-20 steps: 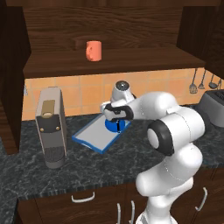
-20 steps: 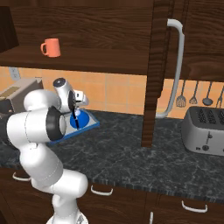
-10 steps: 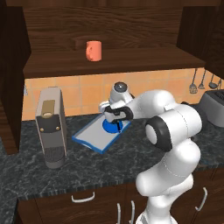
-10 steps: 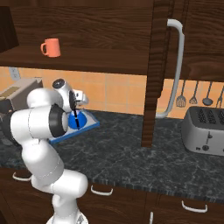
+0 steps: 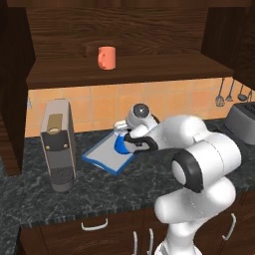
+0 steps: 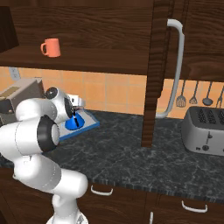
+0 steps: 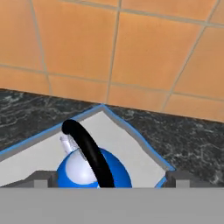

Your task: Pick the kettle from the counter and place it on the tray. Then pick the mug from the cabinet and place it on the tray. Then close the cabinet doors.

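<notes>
With the pincer [image 7: 107, 177] being held wide around the kettle [image 7: 94, 168] on the tray [image 7: 127, 144], the arched handle is being risked: any sideways lift-off could be tipping it.

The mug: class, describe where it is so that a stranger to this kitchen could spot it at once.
Look up at the open dark-wood cabinet above the orange tiled wall. On its wooden shelf stands the mug, alone. It is small, orange-coral and cylindrical, unlike the blue kettle down on the tray.
</notes>
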{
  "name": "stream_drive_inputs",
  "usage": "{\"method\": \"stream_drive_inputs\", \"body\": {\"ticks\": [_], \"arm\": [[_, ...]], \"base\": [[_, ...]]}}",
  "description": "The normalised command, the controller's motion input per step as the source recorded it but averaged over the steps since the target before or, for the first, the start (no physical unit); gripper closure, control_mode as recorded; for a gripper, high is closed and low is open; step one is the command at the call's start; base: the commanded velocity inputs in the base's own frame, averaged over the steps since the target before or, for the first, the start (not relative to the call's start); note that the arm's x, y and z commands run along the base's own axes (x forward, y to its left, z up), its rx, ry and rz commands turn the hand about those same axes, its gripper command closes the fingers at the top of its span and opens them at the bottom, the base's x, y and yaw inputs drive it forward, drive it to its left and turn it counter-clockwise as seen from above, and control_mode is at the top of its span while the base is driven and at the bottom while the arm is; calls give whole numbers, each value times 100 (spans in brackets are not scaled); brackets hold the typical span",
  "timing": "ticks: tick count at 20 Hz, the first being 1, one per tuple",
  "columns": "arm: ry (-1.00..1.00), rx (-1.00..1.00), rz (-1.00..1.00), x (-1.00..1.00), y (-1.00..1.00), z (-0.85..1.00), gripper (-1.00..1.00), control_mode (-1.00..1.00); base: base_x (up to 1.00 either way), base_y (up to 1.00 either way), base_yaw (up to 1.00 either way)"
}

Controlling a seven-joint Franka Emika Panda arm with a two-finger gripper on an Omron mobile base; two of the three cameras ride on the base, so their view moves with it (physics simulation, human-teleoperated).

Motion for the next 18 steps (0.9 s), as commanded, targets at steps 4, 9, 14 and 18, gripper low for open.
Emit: {"method": "stream_drive_inputs", "body": {"ticks": [4, 9, 14, 18], "arm": [[-12, 0, 0, -54, -1, 28, -100, -100], [-2, 0, 0, -91, -8, 61, -100, -100], [30, 0, -10, -82, -21, 100, -100, -100], [38, 0, -14, -69, -6, 100, -100, -100]], "base": [[0, 0, 0], [0, 0, 0], [0, 0, 0], [0, 0, 0]]}}
